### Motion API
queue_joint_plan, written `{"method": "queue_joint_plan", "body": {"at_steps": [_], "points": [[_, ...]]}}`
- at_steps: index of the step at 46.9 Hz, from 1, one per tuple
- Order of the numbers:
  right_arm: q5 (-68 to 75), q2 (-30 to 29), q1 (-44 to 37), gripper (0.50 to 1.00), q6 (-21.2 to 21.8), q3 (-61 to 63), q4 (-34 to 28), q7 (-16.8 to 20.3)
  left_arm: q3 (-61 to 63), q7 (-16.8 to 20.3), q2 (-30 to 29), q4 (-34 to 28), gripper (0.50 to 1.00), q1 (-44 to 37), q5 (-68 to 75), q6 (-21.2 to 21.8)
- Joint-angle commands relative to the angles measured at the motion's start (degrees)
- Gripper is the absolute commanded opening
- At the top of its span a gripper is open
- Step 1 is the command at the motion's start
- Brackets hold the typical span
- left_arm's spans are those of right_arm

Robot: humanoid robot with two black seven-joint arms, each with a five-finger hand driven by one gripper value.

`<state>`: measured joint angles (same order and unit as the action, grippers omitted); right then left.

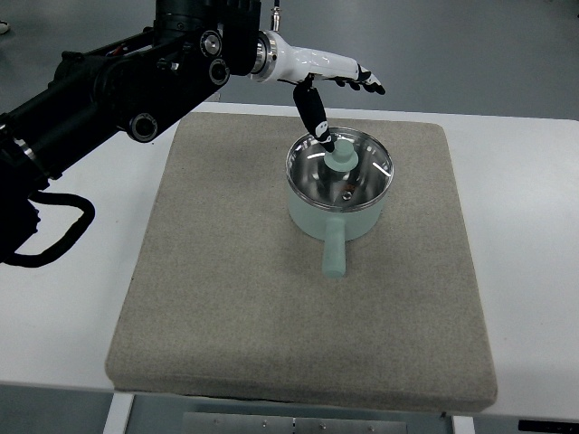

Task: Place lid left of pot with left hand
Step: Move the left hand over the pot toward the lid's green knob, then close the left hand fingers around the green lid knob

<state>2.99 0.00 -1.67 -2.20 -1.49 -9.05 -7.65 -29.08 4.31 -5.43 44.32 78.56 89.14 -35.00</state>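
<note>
A pale green pot (336,217) with a straight handle pointing toward me sits on a beige mat (235,271). A glass lid (340,170) with a pale green knob (341,159) rests on the pot. My left hand (336,95) reaches in from the upper left and hovers over the pot's far rim. Its fingers (366,80) are stretched out flat to the right. Its thumb (312,113) hangs down, with its tip next to the knob. The hand holds nothing. The right arm is out of view.
The mat lies on a white table (525,226). The black left arm (109,90) crosses the upper left, with a cable loop (54,235) hanging beside the mat's left edge. Bare mat lies to the left of the pot.
</note>
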Motion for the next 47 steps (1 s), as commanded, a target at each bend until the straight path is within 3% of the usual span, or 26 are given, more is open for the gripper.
{"method": "queue_joint_plan", "body": {"at_steps": [1, 31, 37, 42, 47], "points": [[0.0, 0.0, 0.0, 0.924, 0.0, 0.0, 0.0, 0.0, 0.87, -0.01, 0.16, 0.95, 0.996, 0.54, 1.21, 0.0], [0.0, 0.0, 0.0, 0.924, 0.0, 0.0, 0.0, 0.0, 7.1, 0.08, -0.37, 5.69, 0.984, 2.3, 7.8, 0.0], [0.0, 0.0, 0.0, 0.924, 0.0, 0.0, 0.0, 0.0, 8.16, 0.08, -0.55, 5.87, 0.969, 2.56, 8.77, 0.0], [0.0, 0.0, 0.0, 0.924, 0.0, 0.0, 0.0, 0.0, 8.16, 0.08, -0.72, 5.87, 0.917, 2.56, 9.47, 0.0], [0.0, 0.0, 0.0, 0.924, 0.0, 0.0, 0.0, 0.0, 8.16, 0.08, -0.72, 5.87, 0.917, 2.65, 9.47, 0.0]]}}
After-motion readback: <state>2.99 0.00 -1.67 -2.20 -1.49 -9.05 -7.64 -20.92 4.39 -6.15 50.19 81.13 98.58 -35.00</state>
